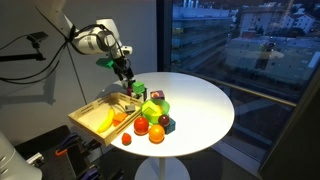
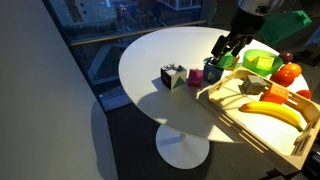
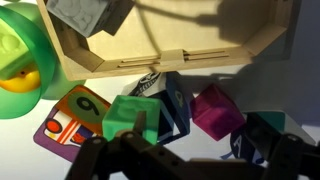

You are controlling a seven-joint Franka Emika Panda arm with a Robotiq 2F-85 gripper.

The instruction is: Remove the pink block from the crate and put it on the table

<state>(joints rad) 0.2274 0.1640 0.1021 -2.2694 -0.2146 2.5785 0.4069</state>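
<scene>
The pink block (image 3: 217, 110) lies on the white table (image 3: 190, 150), just outside the crate's (image 3: 150, 58) wooden wall, between a blue block (image 3: 172, 105) and a dark teal block (image 3: 265, 135). My gripper (image 3: 195, 165) hovers over it with its fingers spread wide, holding nothing. In both exterior views the gripper (image 1: 126, 76) (image 2: 224, 52) hangs low beside the crate (image 1: 85, 112) (image 2: 245, 108), over the group of blocks (image 2: 196, 75) on the table (image 2: 160, 50).
A green block (image 3: 130, 118) lies on top of the blue block, with a number block (image 3: 65, 122) next to it. A green bowl (image 3: 22, 60) (image 2: 260, 60) stands beside the crate. The crate holds a banana (image 2: 272, 110) and a grey block (image 3: 85, 15). Toy fruits (image 1: 152, 115) sit nearby.
</scene>
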